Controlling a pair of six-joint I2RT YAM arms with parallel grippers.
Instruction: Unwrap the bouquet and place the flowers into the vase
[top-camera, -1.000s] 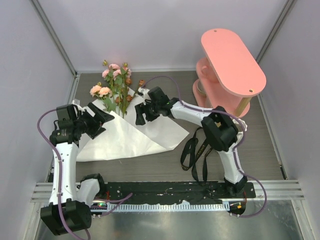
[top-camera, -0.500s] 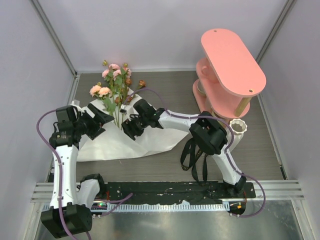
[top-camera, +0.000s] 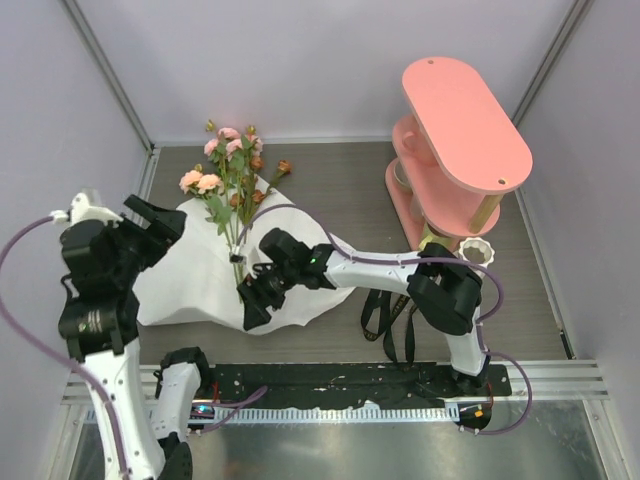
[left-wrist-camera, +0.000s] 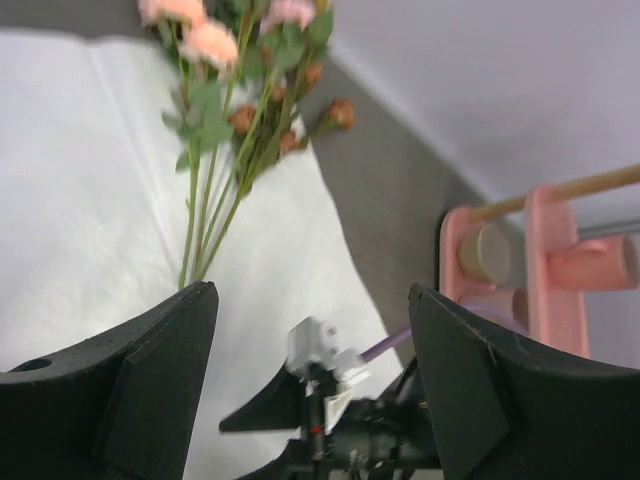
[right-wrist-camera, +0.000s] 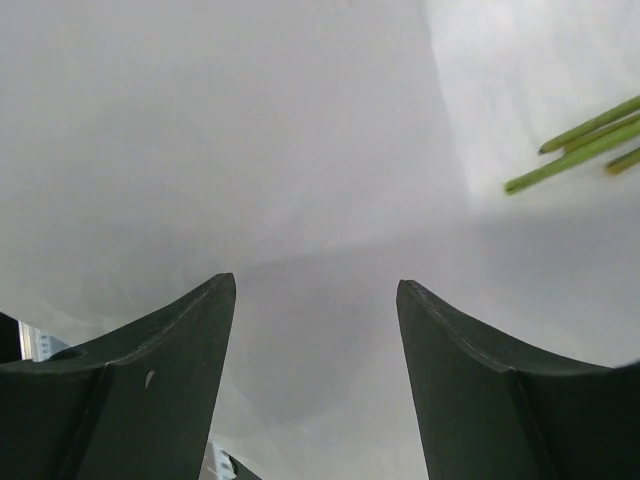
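Toward the far-left corner of the table (top-camera: 340, 190) lie the flowers (top-camera: 232, 170), their pink, peach and rust heads pointing at the back wall. Their green stems run down onto the white paper (top-camera: 190, 285), which is spread out beneath them (a loose, rumpled sheet). The stem ends lie bare about midway down the sheet. To the right of the paper, the black ribbon (top-camera: 385, 305) sits in loose loops on the table, under the right arm and apart from the flowers. The vase (top-camera: 477, 251) stands upright at the right, just beside the near foot of the pink shelf (top-camera: 465, 120) and well apart from the flowers; the right arm's elbow hides part of it. The right gripper (top-camera: 250, 303) reaches across low over the near part of the paper, its fingers spread wide. Only white paper shows between them, and the stem tips lie off to one side, outside the gap. Whether the fingertips touch the sheet I cannot tell. The left gripper (top-camera: 160, 222) hangs above the paper's left edge, fingers parted and holding nothing.
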